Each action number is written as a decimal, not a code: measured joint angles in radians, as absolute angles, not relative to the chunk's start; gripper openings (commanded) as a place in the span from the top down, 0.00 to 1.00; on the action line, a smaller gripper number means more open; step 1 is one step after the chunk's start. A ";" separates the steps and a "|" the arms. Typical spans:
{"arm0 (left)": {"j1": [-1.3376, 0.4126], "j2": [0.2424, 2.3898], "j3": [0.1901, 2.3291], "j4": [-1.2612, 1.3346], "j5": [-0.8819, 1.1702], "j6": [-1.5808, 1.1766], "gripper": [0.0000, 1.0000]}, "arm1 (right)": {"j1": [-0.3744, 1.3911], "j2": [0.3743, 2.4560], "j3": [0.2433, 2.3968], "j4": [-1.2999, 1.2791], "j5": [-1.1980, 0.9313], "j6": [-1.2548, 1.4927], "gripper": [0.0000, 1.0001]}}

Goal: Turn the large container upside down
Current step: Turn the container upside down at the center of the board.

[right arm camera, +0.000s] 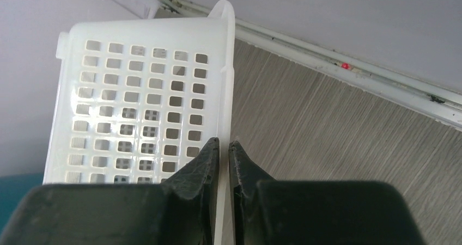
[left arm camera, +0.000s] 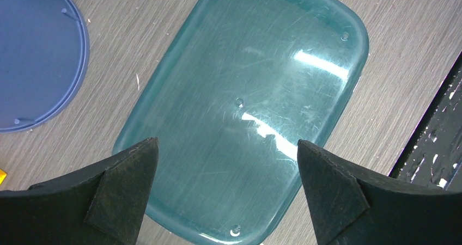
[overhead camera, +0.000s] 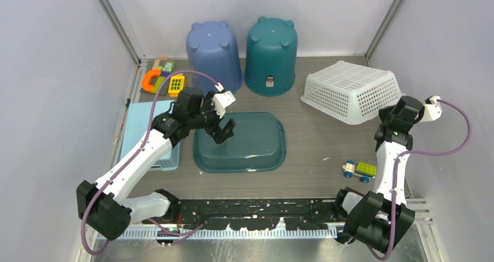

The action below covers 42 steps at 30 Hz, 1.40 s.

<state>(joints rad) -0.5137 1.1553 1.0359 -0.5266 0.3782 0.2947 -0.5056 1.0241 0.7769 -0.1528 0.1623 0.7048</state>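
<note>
Our right hand (right arm camera: 224,143) has its two fingers set narrow, with only a slit between them. The thin rim of the white basket (right arm camera: 136,92) runs into that slit, so we take it as pinched. The basket lies bottom up at the right back of the table (overhead camera: 320,140), its latticed wall sloping away from the hand. The held edge is off the table. Nearer to us, by the right arm, a small toy car (overhead camera: 359,170) stands apart from the basket.

Our left hand (left arm camera: 226,142) is spread wide and holds nothing. It hangs over the left part of a teal tub (left arm camera: 256,81) that lies bottom up in the middle of the table; it does not touch. Behind the tub stand a blue bucket (overhead camera: 213,52) and a teal bucket (overhead camera: 271,55), side by side and both bottom up. Left of the tub, under the left arm, lies a pale blue tray (overhead camera: 145,119). Behind the tray are a few coloured toy blocks (overhead camera: 160,78).
</note>
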 measured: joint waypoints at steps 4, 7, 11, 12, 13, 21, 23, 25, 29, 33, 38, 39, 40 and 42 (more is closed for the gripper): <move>-0.514 1.155 1.035 -0.527 0.378 0.295 0.00 | -0.506 0.998 0.777 -0.196 0.118 0.678 0.80; -0.514 1.155 1.035 -0.526 0.378 0.295 0.00 | -0.506 0.983 0.777 -0.220 0.100 0.664 0.80; -0.514 1.156 1.035 -0.525 0.378 0.295 0.00 | -0.506 0.979 0.777 -0.242 0.082 0.655 0.80; -0.514 1.156 1.035 -0.525 0.378 0.295 0.00 | -0.506 0.979 0.777 -0.249 0.077 0.653 0.80; -0.514 1.156 1.035 -0.526 0.378 0.295 0.00 | -0.506 0.979 0.776 -0.253 0.074 0.651 0.80; -0.514 1.156 1.035 -0.525 0.377 0.295 0.00 | -0.506 0.973 0.775 -0.259 0.057 0.634 0.80; -0.514 1.156 1.035 -0.525 0.377 0.295 0.00 | -0.506 0.973 0.773 -0.262 0.054 0.630 0.80; -0.514 1.156 1.035 -0.525 0.377 0.295 0.00 | -0.506 0.973 0.771 -0.264 0.051 0.627 0.81; -0.514 1.156 1.035 -0.524 0.377 0.295 0.00 | -0.506 0.973 0.770 -0.270 0.046 0.619 0.80; -0.514 1.156 1.035 -0.524 0.377 0.295 0.00 | -0.506 0.973 0.770 -0.271 0.013 0.585 0.73; -0.514 1.156 1.035 -0.524 0.377 0.295 0.00 | -0.505 0.973 0.773 -0.270 -0.081 0.492 0.62; -0.514 1.156 1.035 -0.524 0.377 0.295 0.00 | -0.504 0.973 0.777 -0.270 -0.105 0.463 0.59; -0.514 1.156 1.035 -0.524 0.377 0.295 0.00 | -0.501 0.973 0.783 -0.270 -0.129 0.433 0.56; -0.514 1.156 1.035 -0.524 0.377 0.295 0.00 | -0.494 0.976 0.802 -0.271 -0.169 0.373 0.48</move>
<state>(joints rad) -0.5137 1.1564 1.0351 -0.5243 0.3775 0.2951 -0.4938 0.9760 0.8021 -0.2707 -0.1692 0.3729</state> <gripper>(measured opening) 0.996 0.421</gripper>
